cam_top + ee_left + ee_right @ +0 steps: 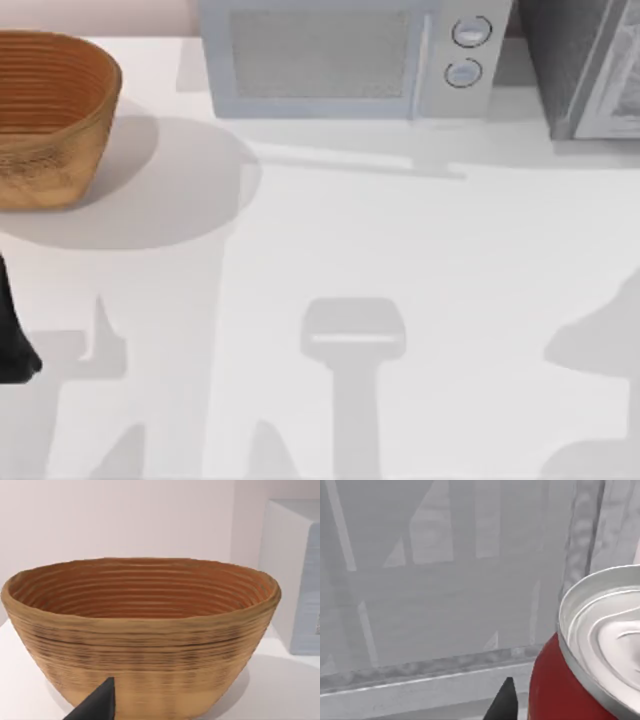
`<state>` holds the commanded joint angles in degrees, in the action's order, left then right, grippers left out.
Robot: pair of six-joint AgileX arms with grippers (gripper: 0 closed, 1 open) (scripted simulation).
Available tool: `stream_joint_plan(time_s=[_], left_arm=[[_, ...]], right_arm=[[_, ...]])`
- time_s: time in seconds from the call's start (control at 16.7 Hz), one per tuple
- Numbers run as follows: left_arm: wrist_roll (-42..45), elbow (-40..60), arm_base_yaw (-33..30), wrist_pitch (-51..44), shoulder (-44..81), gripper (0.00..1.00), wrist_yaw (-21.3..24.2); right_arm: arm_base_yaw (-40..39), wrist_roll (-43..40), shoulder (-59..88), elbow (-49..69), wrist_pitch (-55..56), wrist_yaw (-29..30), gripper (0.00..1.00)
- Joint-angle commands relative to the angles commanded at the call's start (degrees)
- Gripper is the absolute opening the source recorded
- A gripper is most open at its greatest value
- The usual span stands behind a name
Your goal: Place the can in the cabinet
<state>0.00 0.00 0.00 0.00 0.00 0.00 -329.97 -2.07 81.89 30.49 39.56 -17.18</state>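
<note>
The red can (570, 690) with its silver top is sitting close under the right wrist camera, just beside a dark fingertip (505, 702) and facing a grey panelled cabinet (445, 580); whether the right jaws are gripping it cannot be told. On the white worktop (400, 250), the left arm (12, 330) is waiting at the left edge near the wicker basket (50, 115), one fingertip (97, 705) showing and its jaws' state unclear, while a microwave (345, 60) is standing at the back

surface (330, 250): white, shadowed in patches | basket (45, 115): woven, brown, stands on the surface just beyond the left fingers (97, 705), upright | microwave (345, 60): grey, stands at the surface's back edge, beside the basket | cabinet (585, 65): grey, at the back right corner, well apart from the left fingers
</note>
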Motion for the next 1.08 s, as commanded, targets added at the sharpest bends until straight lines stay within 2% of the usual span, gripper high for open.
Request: stream_joint_plan(time_s=[0.24,0.48,0.72,1.08], left_arm=[[0.0,0.0,0.0,0.0,0.0,1.0,0.0],[0.0,0.0,0.0,0.0,0.0,1.0,0.0],[0.0,0.0,0.0,0.0,0.0,1.0,0.0],[0.0,0.0,0.0,0.0,0.0,1.0,0.0]], right_arm=[[19.7,0.68,-5.54,-3.2,-3.31,0.61,0.0],[48.68,1.55,-13.09,-7.5,-8.04,1.84,0.0],[86.6,2.5,-22.0,-12.32,-13.55,3.62,0.0],[153.75,3.74,-36.72,-19.24,-21.94,6.9,0.0]])
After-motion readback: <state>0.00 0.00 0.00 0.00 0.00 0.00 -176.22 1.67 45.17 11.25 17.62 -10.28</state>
